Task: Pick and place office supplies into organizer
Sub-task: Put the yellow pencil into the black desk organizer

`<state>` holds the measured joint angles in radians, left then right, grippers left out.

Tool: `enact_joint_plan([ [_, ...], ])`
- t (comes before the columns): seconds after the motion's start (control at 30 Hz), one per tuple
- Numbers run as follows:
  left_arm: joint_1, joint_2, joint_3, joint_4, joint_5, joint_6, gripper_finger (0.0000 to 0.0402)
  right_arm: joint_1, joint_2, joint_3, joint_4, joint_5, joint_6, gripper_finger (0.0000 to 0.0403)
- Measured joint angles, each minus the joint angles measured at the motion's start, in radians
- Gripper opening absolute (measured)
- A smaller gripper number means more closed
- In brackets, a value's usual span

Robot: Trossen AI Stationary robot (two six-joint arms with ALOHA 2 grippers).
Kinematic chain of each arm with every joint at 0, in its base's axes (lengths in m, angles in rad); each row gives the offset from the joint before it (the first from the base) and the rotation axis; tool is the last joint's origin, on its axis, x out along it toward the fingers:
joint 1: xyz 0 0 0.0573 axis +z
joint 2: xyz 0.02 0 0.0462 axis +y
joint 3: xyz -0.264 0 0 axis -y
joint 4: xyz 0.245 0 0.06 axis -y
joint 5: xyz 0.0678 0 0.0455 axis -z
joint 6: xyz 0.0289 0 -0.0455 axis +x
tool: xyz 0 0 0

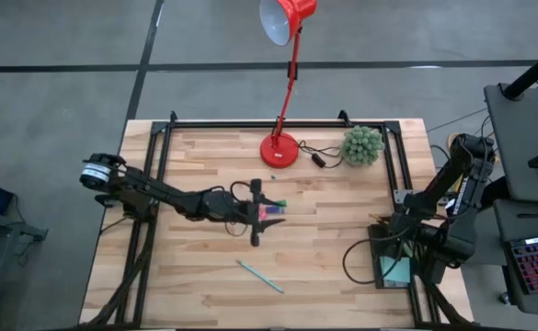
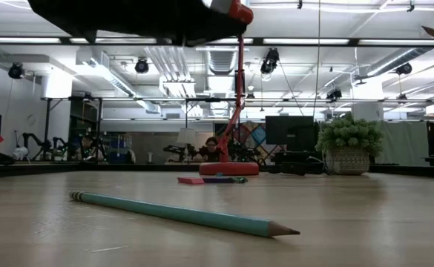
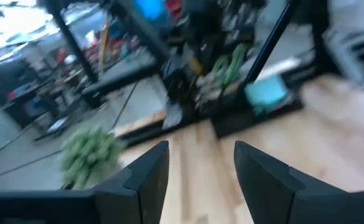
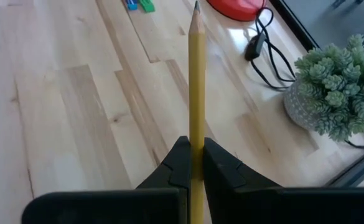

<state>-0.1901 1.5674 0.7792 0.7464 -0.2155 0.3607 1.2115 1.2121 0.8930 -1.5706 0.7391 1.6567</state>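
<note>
Pinched tight in the right gripper (image 4: 195,163), the yellow pencil (image 4: 196,87) should drop straight into the organizer (image 1: 395,267) at four o'clock, while the left gripper (image 3: 199,163), open and empty, hangs mid-table over the small pieces (image 1: 273,211).

Bare wood fills the lower left of the high view's table (image 1: 177,294), broken only by the teal pencil (image 1: 260,276) at lower centre; the red lamp (image 1: 280,149), its cord and the potted plant (image 1: 362,145) crowd the upper centre-right edge
</note>
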Motion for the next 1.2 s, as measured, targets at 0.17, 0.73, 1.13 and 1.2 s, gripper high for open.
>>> enact_joint_plan([
  [0.17,0.021,0.0,0.0,0.021,0.041,-0.023,0.0166,0.0,0.0,-0.001,-0.001,0.023,-0.007,0.0013],
  [0.73,0.06,0.203,0.073,0.279,0.174,-0.095,0.0166,0.032,-0.001,-0.001,-0.001,0.175,-0.018,0.0013],
  [1.13,0.126,0.428,0.378,0.307,0.36,-0.156,0.0166,0.032,-0.001,-0.001,-0.001,0.179,-0.019,0.0013],
  [1.2,0.132,0.455,0.427,0.303,0.389,-0.185,0.0167,0.032,-0.001,-0.001,-0.001,0.181,-0.022,0.0013],
])
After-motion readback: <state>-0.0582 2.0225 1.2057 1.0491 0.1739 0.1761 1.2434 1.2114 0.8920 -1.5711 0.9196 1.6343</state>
